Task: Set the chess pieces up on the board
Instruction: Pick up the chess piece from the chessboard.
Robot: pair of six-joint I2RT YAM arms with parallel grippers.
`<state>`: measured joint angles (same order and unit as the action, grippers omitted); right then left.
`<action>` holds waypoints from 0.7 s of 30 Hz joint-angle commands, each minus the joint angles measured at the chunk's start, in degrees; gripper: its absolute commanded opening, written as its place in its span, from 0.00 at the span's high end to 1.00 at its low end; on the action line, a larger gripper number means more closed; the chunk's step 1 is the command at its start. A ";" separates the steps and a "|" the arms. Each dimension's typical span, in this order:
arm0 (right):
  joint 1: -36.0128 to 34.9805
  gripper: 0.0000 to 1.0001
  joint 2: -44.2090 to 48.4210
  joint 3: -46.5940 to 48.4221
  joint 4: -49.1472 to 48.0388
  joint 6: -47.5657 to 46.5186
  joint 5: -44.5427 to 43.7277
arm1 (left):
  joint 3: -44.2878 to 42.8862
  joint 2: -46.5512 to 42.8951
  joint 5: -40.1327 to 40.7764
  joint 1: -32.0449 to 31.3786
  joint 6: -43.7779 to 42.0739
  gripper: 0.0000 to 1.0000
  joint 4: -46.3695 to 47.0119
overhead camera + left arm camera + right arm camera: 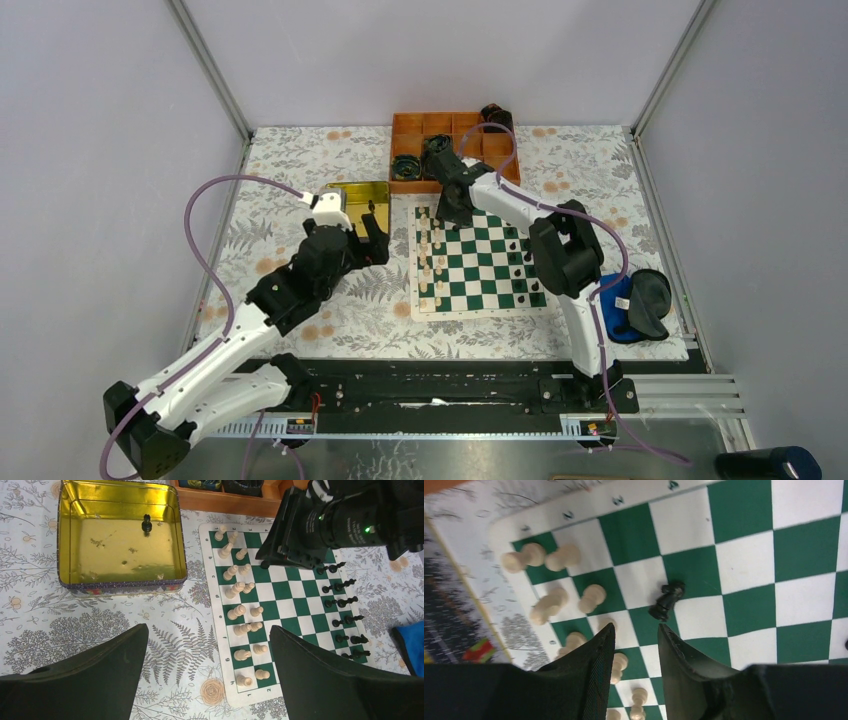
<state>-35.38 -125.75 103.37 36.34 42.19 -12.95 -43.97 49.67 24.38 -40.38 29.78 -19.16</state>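
Top view: the right gripper (452, 212) hangs over the board's (488, 262) far-left corner, and the left gripper (372, 238) hovers beside the yellow tin (352, 190). Left wrist: jaws wide and empty, likely readied for the tin's lone black piece (146, 524). Right wrist: jaws partly apart and empty, with a black chessman (667, 600) just beyond them.

One black piece (146, 524) stood in the yellow tin (65, 545); cream pieces (240, 587) lined the board's (295, 605) left edge.

Right arm (345, 525) hides far squares of board (295, 607); cream pieces (531, 554) blurred in right wrist view.
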 commanded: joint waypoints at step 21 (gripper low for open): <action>1.84 0.55 -0.24 -1.21 -0.27 0.90 -6.69 | 0.81 0.26 -0.57 0.40 -2.86 0.01 0.85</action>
<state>-35.05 -125.75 100.62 36.86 43.33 -17.34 -43.27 49.52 23.38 -40.38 28.53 -19.25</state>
